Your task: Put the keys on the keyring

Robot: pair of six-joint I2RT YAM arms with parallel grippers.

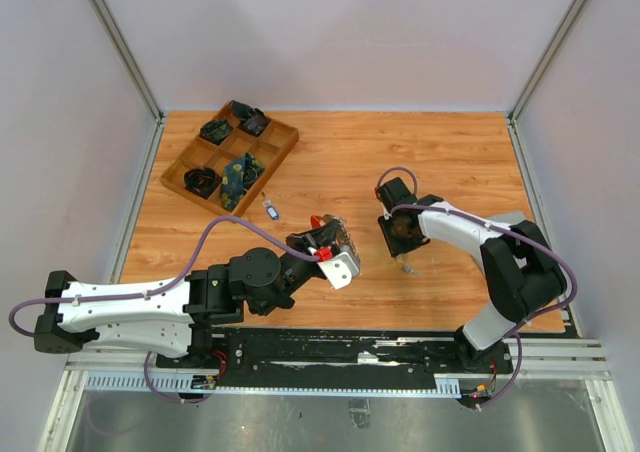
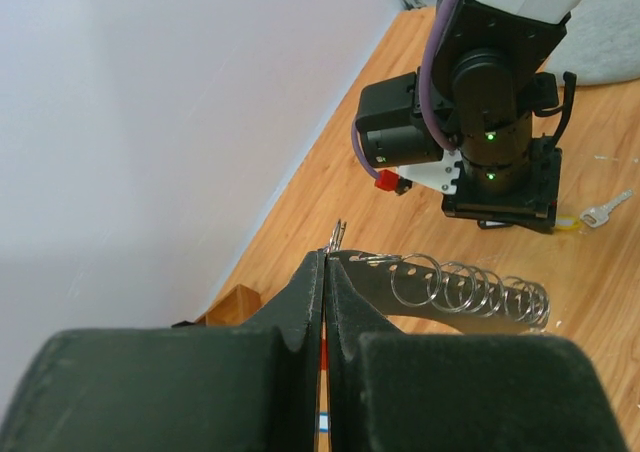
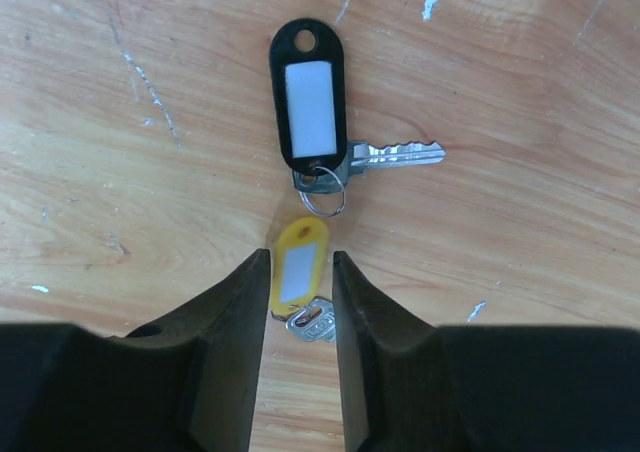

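Keyring (image 2: 470, 290) crosswise to left end effector (image 2: 325, 262)

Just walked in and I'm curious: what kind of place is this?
Probably a robotics lab test cell: a left arm and right arm bolted at the edge of a wooden table, white panels walling it in, tagged keys laid out as props.

Robot lab cell
White panel walls (image 1: 350, 32) in silvery aluminium framing (image 1: 121, 42) enclose a light wooden desk (image 1: 450, 162) with a black mounting rail (image 1: 300, 350).
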